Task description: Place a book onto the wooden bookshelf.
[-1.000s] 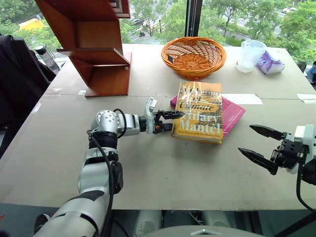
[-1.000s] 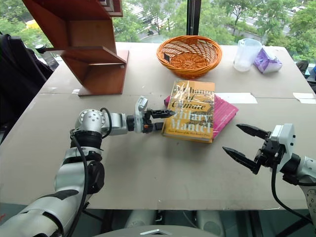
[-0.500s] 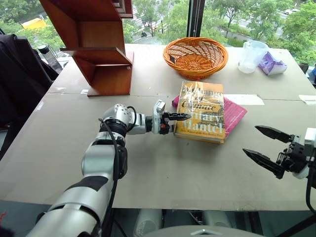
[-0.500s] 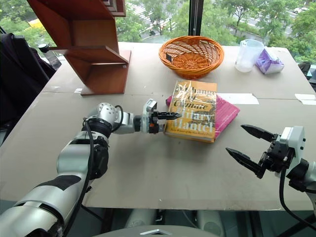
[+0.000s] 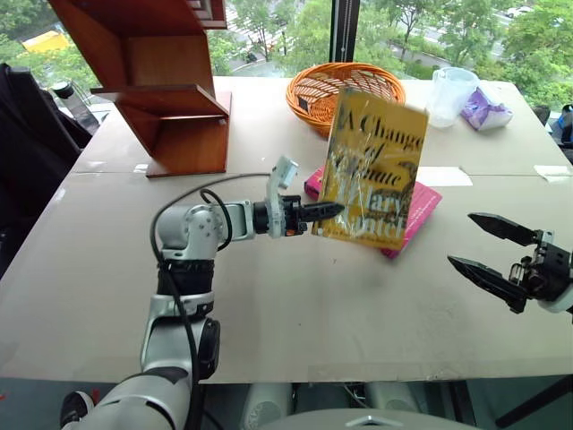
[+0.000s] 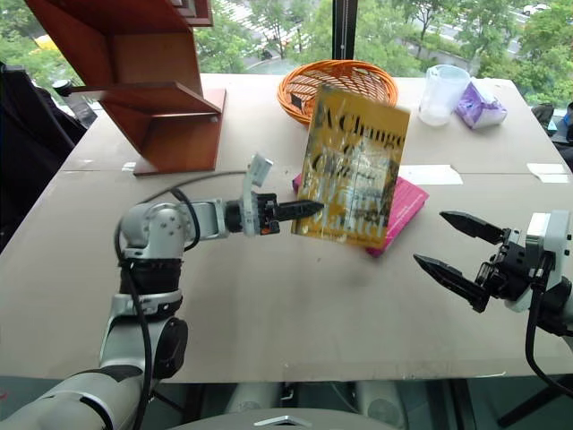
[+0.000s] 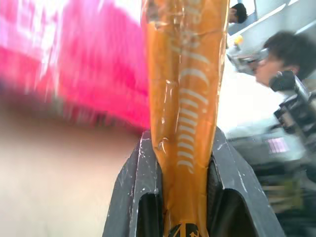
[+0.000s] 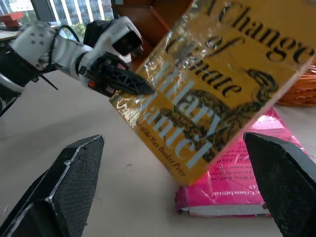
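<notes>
- My left gripper (image 5: 328,213) is clamped on the book (image 5: 372,170) at its lower left edge, holding it tilted upright, clear of the pink book (image 5: 421,206), ready, I judge, to carry.
- My right gripper (image 5: 491,250) hangs wide apart and empty at near right.
- The wooden bookshelf (image 5: 166,85) stands far left; the wicker basket (image 5: 315,90) sits beyond the book, off that path.

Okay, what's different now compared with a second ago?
The left gripper has shut on the yellow book and tipped it up off the pink book, cover now facing the camera. The right gripper is open and empty as before. The pink book, basket and wooden bookshelf have not moved.
</notes>
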`<move>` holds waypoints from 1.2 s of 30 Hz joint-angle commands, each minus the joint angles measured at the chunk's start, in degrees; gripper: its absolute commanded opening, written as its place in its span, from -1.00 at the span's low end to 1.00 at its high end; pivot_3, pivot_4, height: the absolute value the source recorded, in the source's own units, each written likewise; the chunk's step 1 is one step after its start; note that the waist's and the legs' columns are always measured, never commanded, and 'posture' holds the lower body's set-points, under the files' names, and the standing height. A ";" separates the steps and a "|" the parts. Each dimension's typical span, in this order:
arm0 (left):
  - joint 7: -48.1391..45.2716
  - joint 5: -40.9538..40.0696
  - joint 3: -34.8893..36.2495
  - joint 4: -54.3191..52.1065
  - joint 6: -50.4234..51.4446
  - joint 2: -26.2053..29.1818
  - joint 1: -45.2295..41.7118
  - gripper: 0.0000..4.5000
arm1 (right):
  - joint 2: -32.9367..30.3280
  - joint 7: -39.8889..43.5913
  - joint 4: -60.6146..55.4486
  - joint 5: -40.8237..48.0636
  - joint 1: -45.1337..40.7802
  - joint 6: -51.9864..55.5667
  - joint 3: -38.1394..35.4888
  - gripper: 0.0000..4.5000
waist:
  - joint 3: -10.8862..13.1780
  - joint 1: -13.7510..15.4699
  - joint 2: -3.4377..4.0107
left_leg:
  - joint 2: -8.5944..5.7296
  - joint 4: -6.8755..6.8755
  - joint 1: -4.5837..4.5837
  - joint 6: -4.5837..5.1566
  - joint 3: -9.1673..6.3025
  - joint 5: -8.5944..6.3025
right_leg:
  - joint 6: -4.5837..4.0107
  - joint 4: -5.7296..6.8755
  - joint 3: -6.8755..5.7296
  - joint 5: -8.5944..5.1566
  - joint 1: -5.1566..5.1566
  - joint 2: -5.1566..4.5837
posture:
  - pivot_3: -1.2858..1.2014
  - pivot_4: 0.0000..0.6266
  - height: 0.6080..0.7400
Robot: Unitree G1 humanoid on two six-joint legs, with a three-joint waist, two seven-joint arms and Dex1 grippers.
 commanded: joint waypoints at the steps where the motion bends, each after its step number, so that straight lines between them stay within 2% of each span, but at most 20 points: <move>1: 4.48 18.83 -6.60 -13.16 -24.28 8.59 2.78 -0.83 | -0.77 1.28 2.39 0.32 -3.57 -0.16 -0.18 1.00 | 0.02 0.23 0.05 | -0.04 -0.06 0.12 0.01 0.07 -0.01 | -0.08 0.00 0.06 -0.04 0.05 0.03 | 0.03 -0.52 1.00; 6: 12.09 42.50 -8.71 -10.64 -43.02 23.39 -2.72 -0.83 | -0.89 2.52 6.56 1.62 -10.73 1.20 1.83 1.00 | 0.24 1.33 -0.15 | -0.12 0.07 0.19 0.05 0.14 0.00 | -0.19 0.00 0.10 -0.11 0.12 0.15 | 0.03 -0.52 1.00; 9: 14.27 48.78 -6.63 -4.85 -52.97 30.12 -7.20 -0.83 | -0.73 3.73 8.48 1.46 -15.05 1.81 3.85 1.00 | 0.25 1.35 -0.16 | -0.10 0.07 0.12 0.06 0.15 0.00 | -0.17 -0.05 -0.01 -0.09 0.10 0.19 | 0.03 -0.52 1.00; 12: 12.26 50.37 -5.68 2.94 -63.53 36.11 -10.41 -0.83 | -0.29 4.54 9.84 1.46 -19.03 2.49 5.94 1.00 | 0.25 1.22 -0.13 | -0.08 0.04 -0.03 0.07 0.18 -0.01 | 0.05 -0.17 -0.02 0.02 -0.01 0.18 | 0.03 -0.52 1.00; 17: 4.83 46.82 -4.59 14.32 -68.29 39.82 -13.32 -0.83 | 0.31 5.41 11.38 0.88 -23.54 2.75 7.94 1.00 | 0.27 1.19 -0.10 | -0.09 0.07 -0.49 0.07 0.14 -0.01 | 0.17 -0.17 -0.17 0.00 -0.43 0.22 | 0.03 -0.52 1.00; 26: -6.49 44.21 -6.19 37.31 -72.88 41.22 -22.14 -0.83 | 2.14 2.82 8.12 2.29 -26.20 3.93 8.57 1.00 | 0.32 1.19 -0.13 | -0.12 0.12 -0.63 0.06 0.27 -0.01 | 0.18 -0.11 -0.31 -0.01 -0.51 0.24 | 0.03 -0.52 1.00; 31: -10.17 48.25 -10.70 55.54 -80.76 40.15 -30.34 -0.83 | 3.10 1.16 6.91 3.00 -26.61 4.19 8.37 1.00 | 0.32 1.16 -0.14 | -0.13 0.15 -0.58 0.06 0.31 -0.01 | 0.18 0.00 -0.35 -0.01 -0.50 0.26 | 0.03 -0.52 1.00; 36: -7.61 55.70 -16.41 74.56 -86.39 38.69 -41.93 -0.83 | 3.55 0.02 6.03 3.46 -27.09 4.31 8.01 1.00 | 0.33 1.18 -0.17 | -0.15 0.20 -0.61 0.06 0.33 -0.01 | 0.18 0.00 -0.35 0.00 -0.50 0.26 | 0.03 -0.52 1.00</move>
